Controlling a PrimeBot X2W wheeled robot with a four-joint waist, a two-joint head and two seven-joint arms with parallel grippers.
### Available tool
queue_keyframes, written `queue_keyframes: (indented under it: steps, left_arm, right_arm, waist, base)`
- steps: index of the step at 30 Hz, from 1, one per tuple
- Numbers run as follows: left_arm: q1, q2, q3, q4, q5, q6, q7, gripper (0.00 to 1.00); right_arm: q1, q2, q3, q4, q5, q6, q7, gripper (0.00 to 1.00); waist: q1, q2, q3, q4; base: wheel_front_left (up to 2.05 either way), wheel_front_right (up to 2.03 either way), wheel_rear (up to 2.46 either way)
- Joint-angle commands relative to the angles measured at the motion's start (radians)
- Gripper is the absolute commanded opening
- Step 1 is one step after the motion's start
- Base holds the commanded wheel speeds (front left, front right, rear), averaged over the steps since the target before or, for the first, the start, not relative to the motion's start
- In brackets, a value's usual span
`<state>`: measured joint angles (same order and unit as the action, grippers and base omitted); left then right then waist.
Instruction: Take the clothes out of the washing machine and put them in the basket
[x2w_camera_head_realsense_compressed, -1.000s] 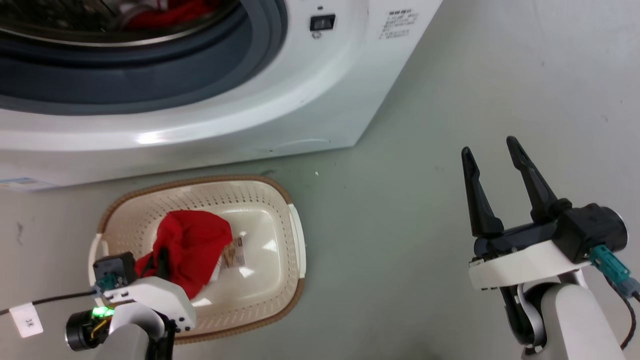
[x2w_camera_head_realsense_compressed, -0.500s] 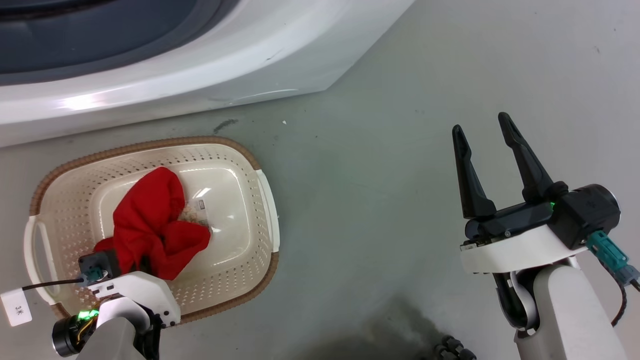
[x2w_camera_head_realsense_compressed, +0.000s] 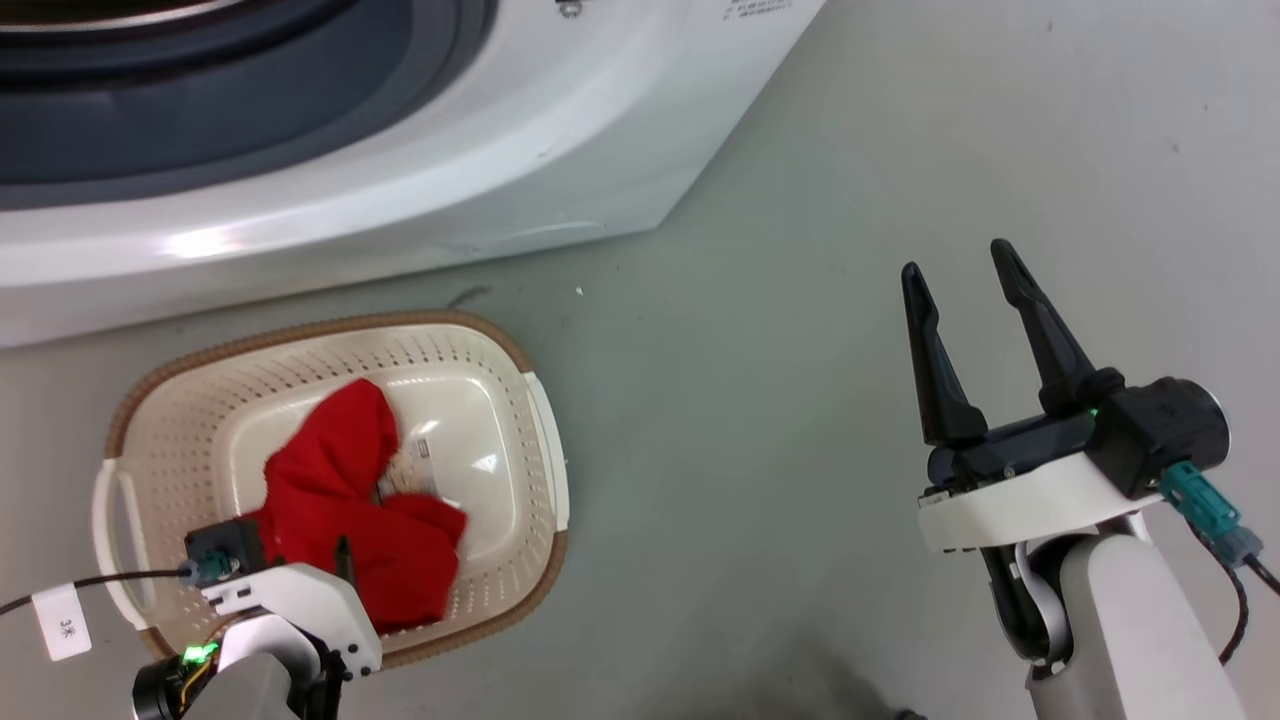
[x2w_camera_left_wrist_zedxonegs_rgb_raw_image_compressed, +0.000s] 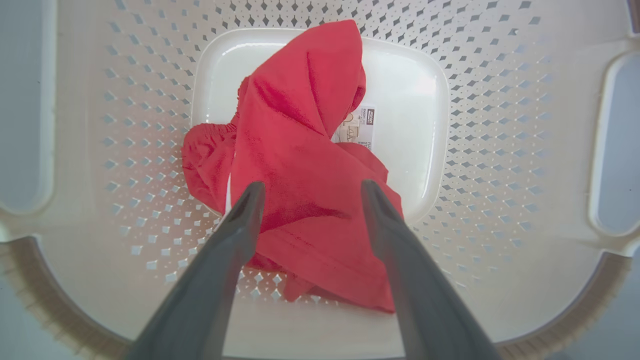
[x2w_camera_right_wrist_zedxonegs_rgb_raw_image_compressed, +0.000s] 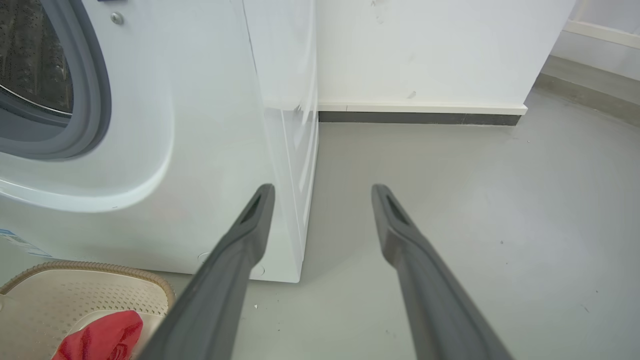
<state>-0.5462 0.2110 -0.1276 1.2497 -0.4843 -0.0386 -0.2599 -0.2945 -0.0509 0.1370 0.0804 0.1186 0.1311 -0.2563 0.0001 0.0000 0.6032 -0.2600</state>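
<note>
The clothes (x2w_camera_head_realsense_compressed: 345, 495) lie as one crumpled red heap inside the cream basket (x2w_camera_head_realsense_compressed: 300, 330), which stands on the floor in front of the washing machine (x2w_camera_head_realsense_compressed: 400, 200). My left gripper (x2w_camera_head_realsense_compressed: 340, 552) points down into the basket. In the left wrist view it (x2w_camera_left_wrist_zedxonegs_rgb_raw_image_compressed: 311, 186) is open just above the clothes (x2w_camera_left_wrist_zedxonegs_rgb_raw_image_compressed: 300, 150), gripping nothing, with the basket wall (x2w_camera_left_wrist_zedxonegs_rgb_raw_image_compressed: 500, 125) all around. My right gripper (x2w_camera_head_realsense_compressed: 955, 270) hovers open and empty over the floor to the right. Its wrist view looks past the gripper (x2w_camera_right_wrist_zedxonegs_rgb_raw_image_compressed: 322, 187) at the washing machine (x2w_camera_right_wrist_zedxonegs_rgb_raw_image_compressed: 200, 125), the basket (x2w_camera_right_wrist_zedxonegs_rgb_raw_image_compressed: 75, 290) and the clothes (x2w_camera_right_wrist_zedxonegs_rgb_raw_image_compressed: 100, 340).
Grey floor (x2w_camera_head_realsense_compressed: 750, 450) spreads to the right of the basket and the machine. A white wall with a dark baseboard (x2w_camera_right_wrist_zedxonegs_rgb_raw_image_compressed: 420, 117) stands behind the machine. A paper label (x2w_camera_left_wrist_zedxonegs_rgb_raw_image_compressed: 360, 127) sticks to the basket bottom. A tagged cable (x2w_camera_head_realsense_compressed: 65, 625) hangs from my left wrist.
The head camera has shifted, so the whole picture moved. The red clothes have slumped flatter onto the basket bottom. My right gripper has stayed open with the same spread.
</note>
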Motion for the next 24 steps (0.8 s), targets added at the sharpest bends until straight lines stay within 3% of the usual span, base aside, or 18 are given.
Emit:
queue_keyframes:
  steps: [1, 11, 18, 24]
  left_arm:
    - [0.014, -0.003, 0.000, 0.002, -0.004, -0.005, -0.005, 1.00]
    - [0.117, -0.037, 0.040, -0.194, 0.029, 0.004, -0.005, 1.00]
    - [0.176, -0.057, 0.069, -0.397, 0.100, 0.030, -0.005, 1.00]
    - [0.194, -0.069, 0.098, -0.561, 0.152, 0.024, -0.005, 1.00]
  right_arm:
    - [0.015, 0.001, -0.004, 0.005, -0.013, -0.001, -0.006, 1.00]
    - [0.100, 0.001, -0.032, -0.002, -0.046, -0.001, 0.037, 1.00]
    - [0.158, 0.001, -0.053, -0.037, -0.050, -0.001, 0.074, 1.00]
    - [0.187, 0.001, -0.059, -0.062, -0.059, -0.001, 0.095, 1.00]
  waist:
    - [-0.0001, 0.0000, -0.064, 0.018]
    - [-0.0001, 0.0000, -0.277, 0.076]
    - [-0.0001, 0.0000, -0.362, 0.108]
    - [-0.0001, 0.0000, -0.407, 0.118]
  base:
    - [0.00, 0.00, 0.00]
    - [0.00, 0.00, 0.00]
    - [0.00, 0.00, 0.00]
    - [0.00, 0.00, 0.00]
